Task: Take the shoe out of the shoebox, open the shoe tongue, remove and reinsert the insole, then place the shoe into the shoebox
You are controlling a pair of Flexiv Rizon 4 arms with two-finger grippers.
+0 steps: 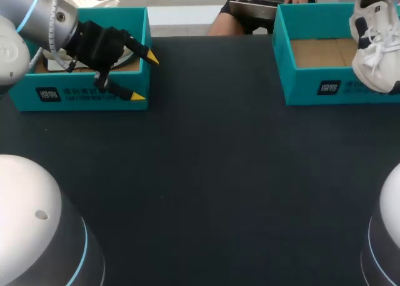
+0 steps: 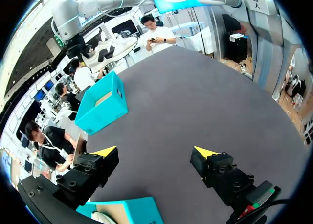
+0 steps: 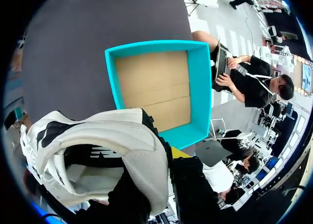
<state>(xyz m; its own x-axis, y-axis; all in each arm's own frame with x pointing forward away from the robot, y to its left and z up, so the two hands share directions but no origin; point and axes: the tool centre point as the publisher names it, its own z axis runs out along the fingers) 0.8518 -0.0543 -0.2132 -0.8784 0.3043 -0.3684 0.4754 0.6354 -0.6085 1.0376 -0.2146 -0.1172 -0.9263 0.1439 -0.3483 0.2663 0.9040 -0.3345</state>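
A white shoe (image 1: 374,49) with black patches hangs over the right end of the teal shoebox (image 1: 312,86) at the table's back right. In the right wrist view my right gripper (image 3: 164,160) is shut on the heel collar of the shoe (image 3: 98,145), and the shoebox (image 3: 195,92) lies below it with a bare cardboard floor. My left gripper (image 1: 145,77) stands open over the right end of a second teal box (image 1: 75,95) at the back left. Nothing is between its fingers, as the left wrist view shows for the gripper (image 2: 155,151). From there the shoe (image 2: 110,50) hangs above the far shoebox (image 2: 102,106).
Something white (image 2: 100,217) lies in the left box (image 2: 139,208), mostly hidden by my left gripper. The dark tabletop (image 1: 212,173) stretches between the two boxes and towards the front edge.
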